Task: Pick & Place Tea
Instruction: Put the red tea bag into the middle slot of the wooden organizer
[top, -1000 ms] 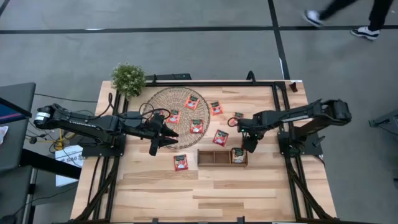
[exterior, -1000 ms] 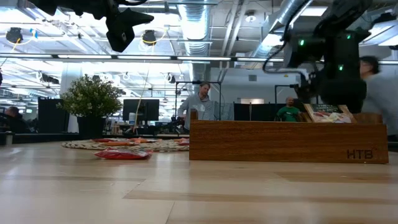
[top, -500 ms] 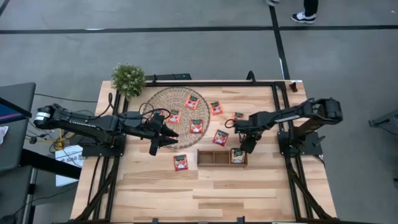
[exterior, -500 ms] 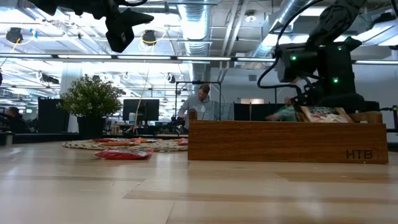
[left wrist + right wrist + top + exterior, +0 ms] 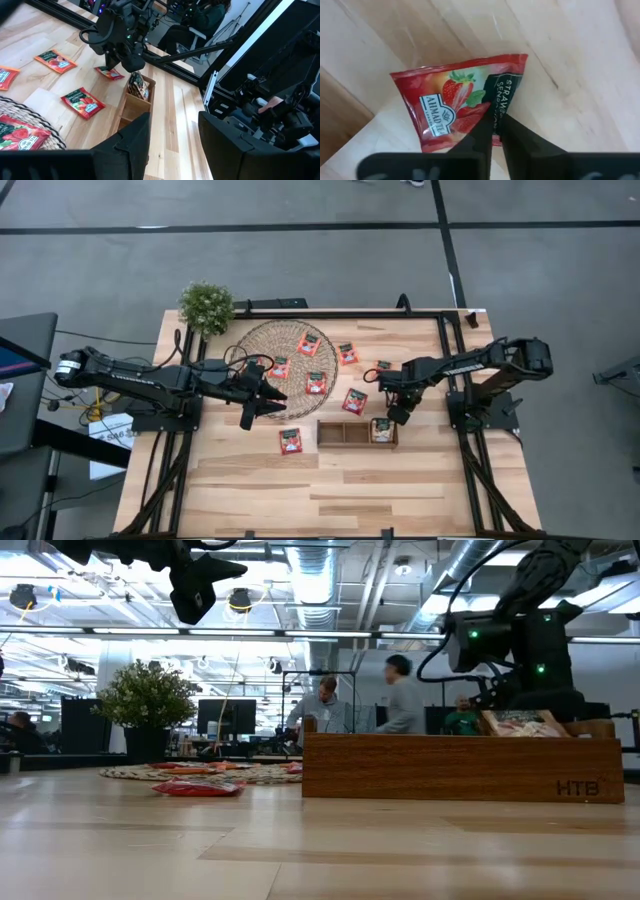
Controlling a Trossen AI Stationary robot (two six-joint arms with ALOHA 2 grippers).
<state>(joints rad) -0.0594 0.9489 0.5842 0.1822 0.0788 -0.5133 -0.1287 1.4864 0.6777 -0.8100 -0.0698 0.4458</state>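
The tea is small red sachets. Three lie on the round woven mat (image 5: 258, 345), several on the table, such as one (image 5: 355, 401) and another (image 5: 291, 440). One stands in the wooden tray (image 5: 345, 433). My right gripper (image 5: 496, 131) points down just beyond the tray's right end (image 5: 393, 416) and is shut on a red strawberry sachet (image 5: 450, 105), which also shows under it in the left wrist view (image 5: 111, 74). My left gripper (image 5: 262, 402) hangs open in the air at the mat's near edge, holding nothing. My right gripper pinches the sachet's edge close to one corner (image 5: 470, 120) between its two fingers. The fingers come from above, pointing down. The rest of the sachet lies flat on the wooden table beside the tray's wall.
A potted plant (image 5: 206, 307) stands at the far left corner. The three-part tray (image 5: 460, 768) lies near the table's middle, with bare wood in front of it. People stand in the room beyond the table in the low view.
My right arm has leaned a little forward and down over the spot beyond the tray's right end. A person has walked through the room behind the table.
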